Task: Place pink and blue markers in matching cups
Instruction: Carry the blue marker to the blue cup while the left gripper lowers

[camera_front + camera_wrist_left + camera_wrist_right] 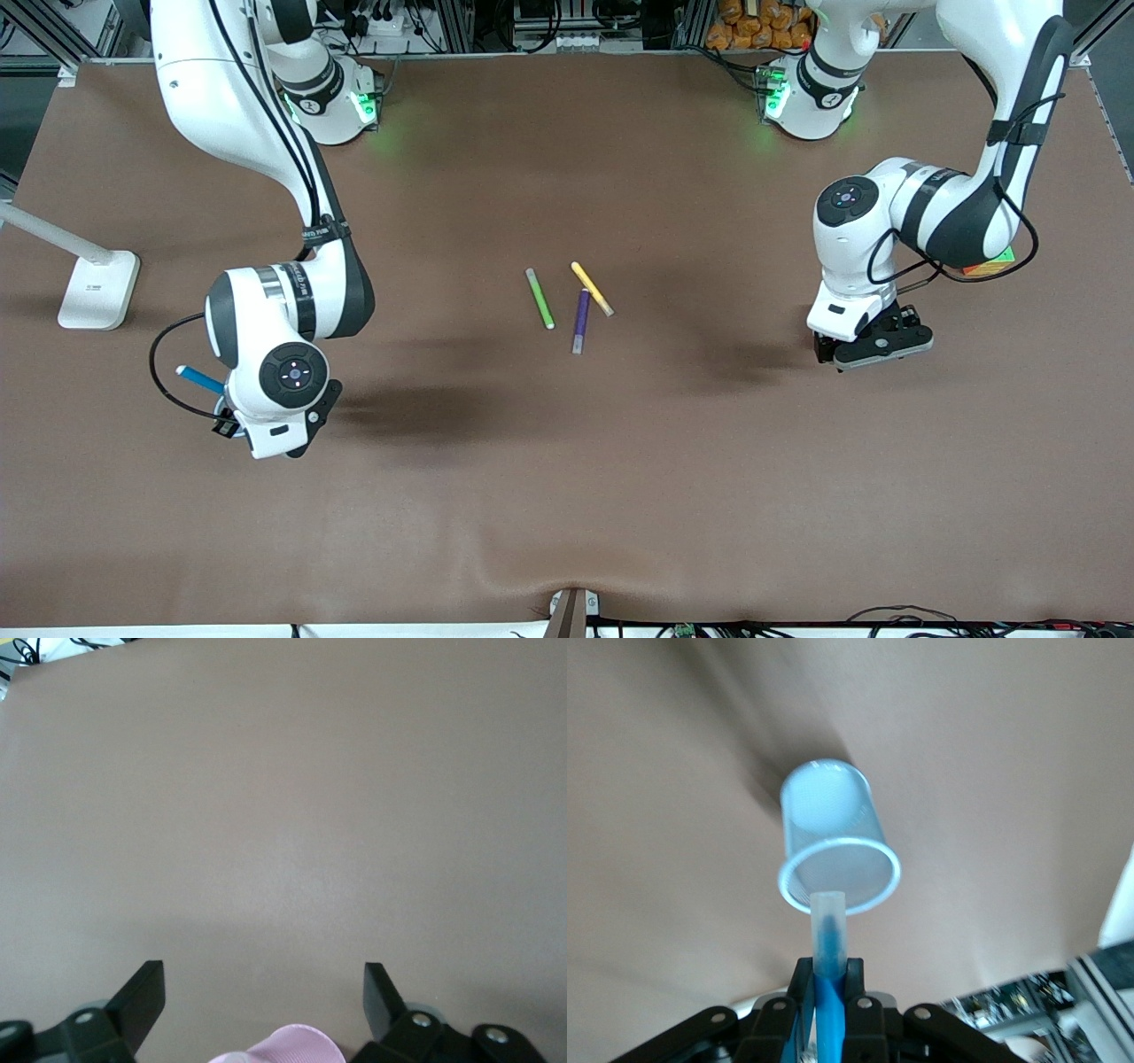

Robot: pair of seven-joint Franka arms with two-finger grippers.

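Observation:
My right gripper is shut on the blue marker, which also shows in the front view. The marker's pale end hangs just over the rim of the pale blue cup, which stands upright on the table. In the front view that cup is hidden under the right gripper. My left gripper is open and empty just above the pale pink cup, of which only the rim shows. In the front view the left gripper hides that cup. The pink marker is not plainly in view.
A green marker, a yellow marker and a purple marker lie together at the table's middle. A white lamp base stands at the right arm's end of the table.

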